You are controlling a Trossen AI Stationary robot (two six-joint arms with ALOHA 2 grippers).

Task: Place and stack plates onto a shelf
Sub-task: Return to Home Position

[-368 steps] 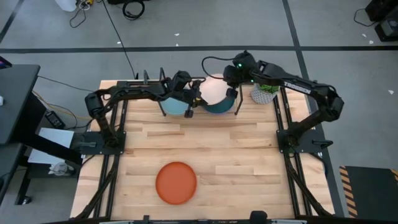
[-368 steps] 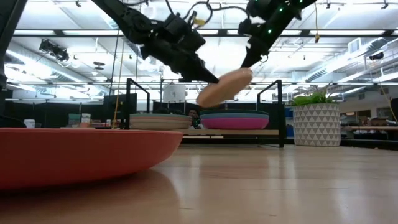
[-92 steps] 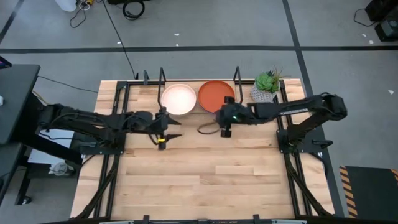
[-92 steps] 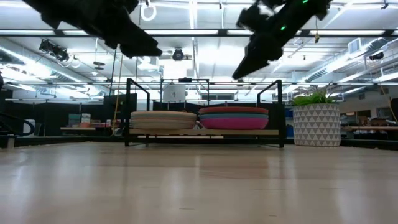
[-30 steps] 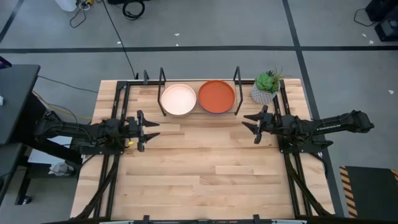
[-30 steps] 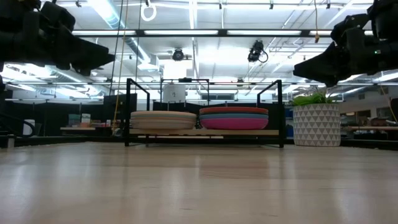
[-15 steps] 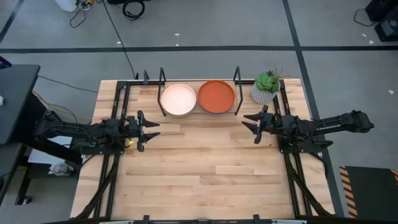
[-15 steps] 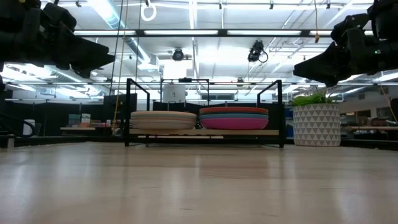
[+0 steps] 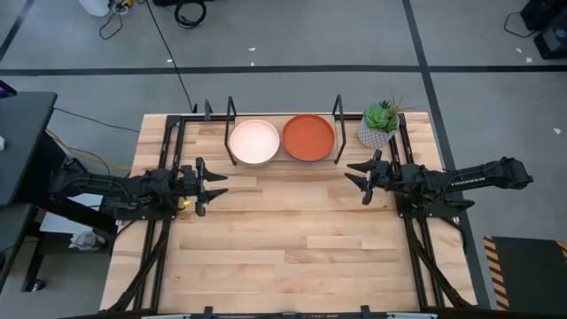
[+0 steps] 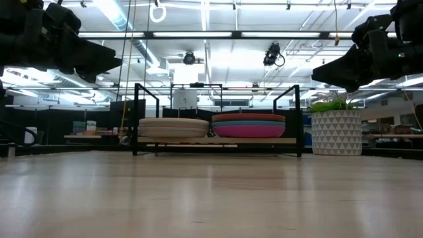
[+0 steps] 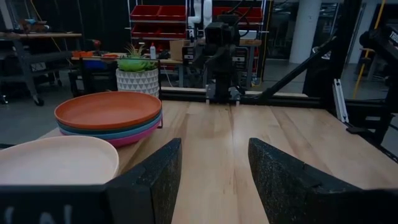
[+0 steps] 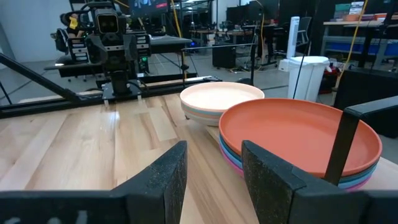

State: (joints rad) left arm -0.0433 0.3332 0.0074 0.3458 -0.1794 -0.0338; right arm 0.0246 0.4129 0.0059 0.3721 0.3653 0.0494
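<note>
On the table point(image 9: 292, 252), plates point(image 9: 308, 137) sit stacked on the shelf point(image 10: 218, 140), well apart from open left fingers point(image 11: 155, 180) and open right fingers point(image 12: 165, 177).

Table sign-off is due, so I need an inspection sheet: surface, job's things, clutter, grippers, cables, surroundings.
Surface: wood table, no plate lying off the shelf.
Job's things: two stacks on shelf; cream plate tops the left, orange plate the right.
Clutter: potted plant by the shelf's right end.
Grippers: left gripper and right gripper open, empty, at the table's sides.
Cables: black cable on the floor behind the table.
Surroundings: grey floor, black tape lines; dark desk at left.
</note>
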